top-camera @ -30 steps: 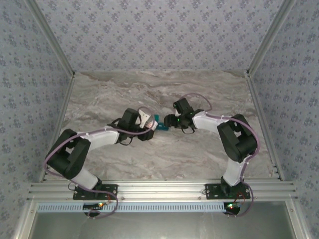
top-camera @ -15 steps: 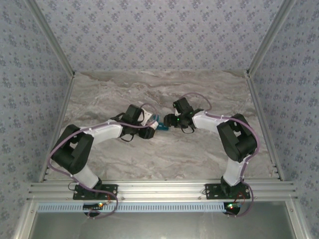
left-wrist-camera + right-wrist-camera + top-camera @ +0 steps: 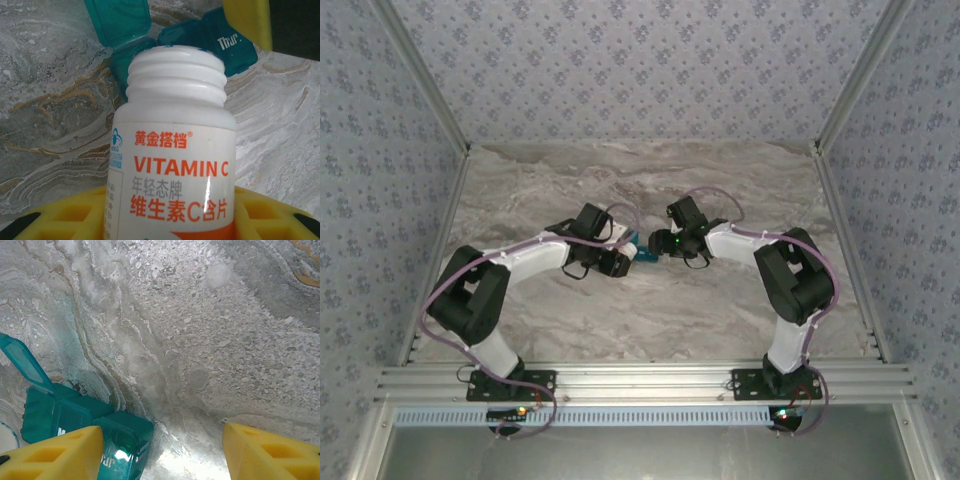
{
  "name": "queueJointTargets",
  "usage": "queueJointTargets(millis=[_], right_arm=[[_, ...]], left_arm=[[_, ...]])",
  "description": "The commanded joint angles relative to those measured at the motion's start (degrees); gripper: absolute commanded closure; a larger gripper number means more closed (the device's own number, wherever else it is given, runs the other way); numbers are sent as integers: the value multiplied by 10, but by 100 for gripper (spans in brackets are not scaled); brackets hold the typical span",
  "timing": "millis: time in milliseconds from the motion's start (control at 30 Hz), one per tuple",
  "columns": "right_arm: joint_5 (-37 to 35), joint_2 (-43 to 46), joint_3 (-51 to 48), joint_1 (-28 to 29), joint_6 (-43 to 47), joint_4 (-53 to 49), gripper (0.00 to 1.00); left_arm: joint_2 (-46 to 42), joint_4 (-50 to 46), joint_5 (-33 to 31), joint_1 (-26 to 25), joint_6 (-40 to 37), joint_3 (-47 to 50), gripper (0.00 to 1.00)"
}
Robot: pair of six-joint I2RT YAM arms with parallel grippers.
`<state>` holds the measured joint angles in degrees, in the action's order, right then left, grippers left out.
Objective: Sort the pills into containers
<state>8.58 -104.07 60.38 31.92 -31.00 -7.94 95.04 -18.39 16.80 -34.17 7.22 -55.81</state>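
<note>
A white Vitamin C bottle (image 3: 172, 150) with no cap is held between the yellow fingers of my left gripper (image 3: 170, 220). Its open mouth points at the teal-blue pill box (image 3: 220, 42), just beyond it. One lid (image 3: 117, 20) of the box stands open. In the top view the bottle (image 3: 612, 236) and the pill box (image 3: 639, 251) sit between the two grippers at mid-table. My right gripper (image 3: 162, 455) is open, its left finger (image 3: 55, 455) lying on the end of the pill box (image 3: 75, 420). No pills can be seen.
The marble table (image 3: 720, 180) lies bare behind and in front of the arms. Patterned walls close the left, right and far sides. A metal rail (image 3: 640, 380) runs along the near edge.
My left arm has turned its wrist a little, keeping the bottle close to the pill box. The right arm has not moved.
</note>
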Motion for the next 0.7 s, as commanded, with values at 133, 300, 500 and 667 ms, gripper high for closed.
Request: queueJointTargets(millis=[133, 300, 500, 667], right_arm=[[-1, -11, 17, 2, -2, -10, 34], [0, -13, 16, 4, -4, -9, 34], [-1, -14, 13, 4, -6, -6, 34], [1, -15, 11, 5, -8, -2, 34]], left_arm=[[15, -66, -17, -6, -13, -40, 100], [28, -99, -26, -9, -17, -63, 100], [40, -113, -35, -12, -13, -75, 100], [42, -123, -38, -13, -11, -87, 100]])
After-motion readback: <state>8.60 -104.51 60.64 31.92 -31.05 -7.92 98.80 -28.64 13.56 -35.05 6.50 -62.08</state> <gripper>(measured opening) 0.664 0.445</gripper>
